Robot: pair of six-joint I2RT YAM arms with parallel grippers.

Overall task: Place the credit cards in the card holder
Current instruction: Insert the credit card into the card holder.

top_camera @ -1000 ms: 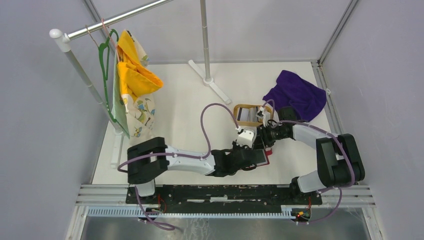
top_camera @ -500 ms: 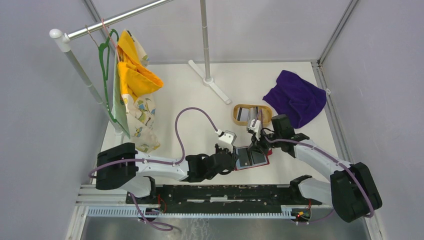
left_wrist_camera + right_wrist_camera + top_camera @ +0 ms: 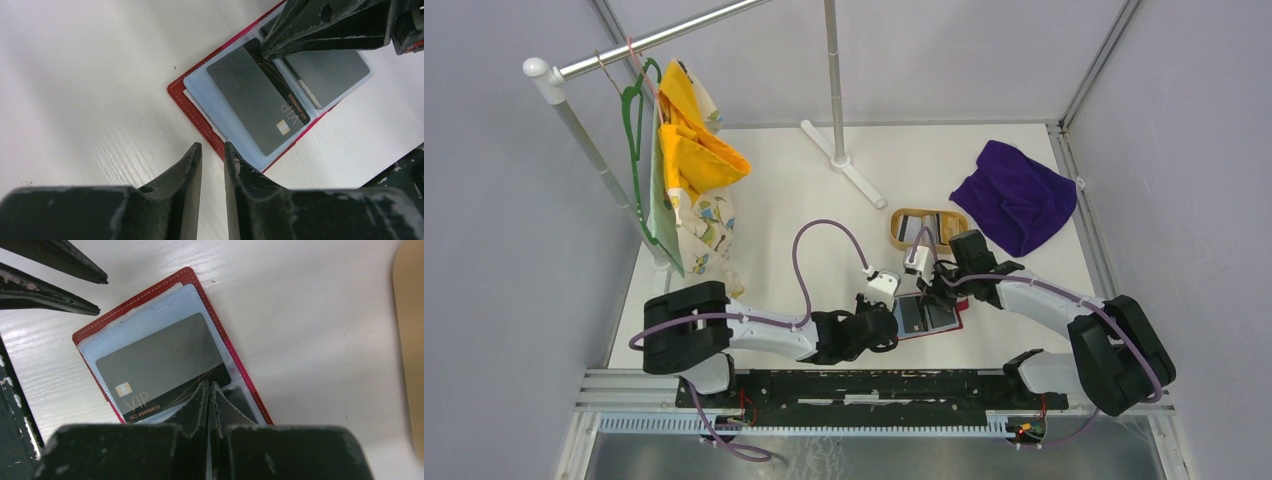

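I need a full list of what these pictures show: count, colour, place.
card holder: one, red, open, near middle
black card: one, in the holder's clear sleeve
grey card: one, in the next sleeve
tray: one, tan, beyond the holder, holding pale cards
cloth: one, purple, far right
hangers: two, one green and one pink, on the left rail
garment: one, yellow, hanging there
pole: one, white, far middle
left hand: black, open, beside the holder's corner
right hand: black, shut, tips on the black card
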